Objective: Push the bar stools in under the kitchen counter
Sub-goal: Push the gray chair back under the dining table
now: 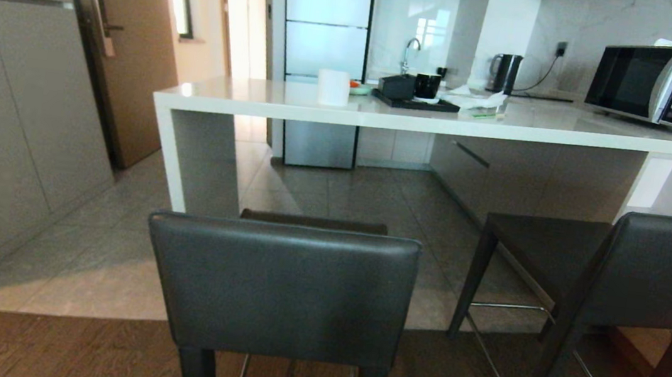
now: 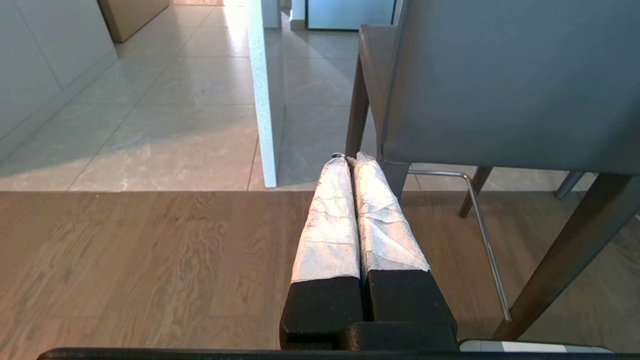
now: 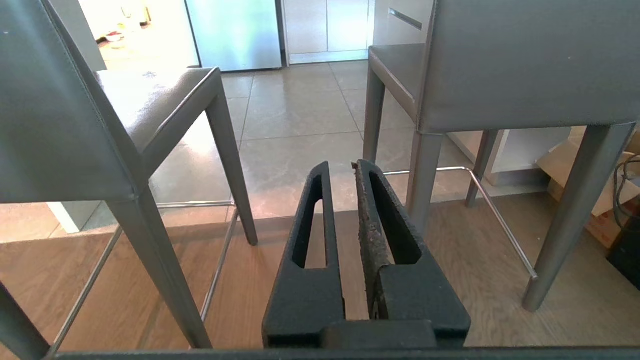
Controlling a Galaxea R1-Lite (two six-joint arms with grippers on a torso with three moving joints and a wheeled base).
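Stools (image 1: 278, 289) stand clear of the table (image 1: 382, 116); with left claw (image 2: 350, 158) pressed together and right claw (image 3: 341, 165) nearly together, push each backrest squarely forward.

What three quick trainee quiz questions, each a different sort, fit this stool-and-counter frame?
1. True or false: both bar stools already sit tucked under the kitchen counter.
2. The white appliance on the counter's right end is a: A) toaster B) microwave C) rice cooker.
3. Fill in: the left gripper holds ____.

Key: 1 false, both stand out from it. 2 B. 3 nothing; its fingers are shut, empty.
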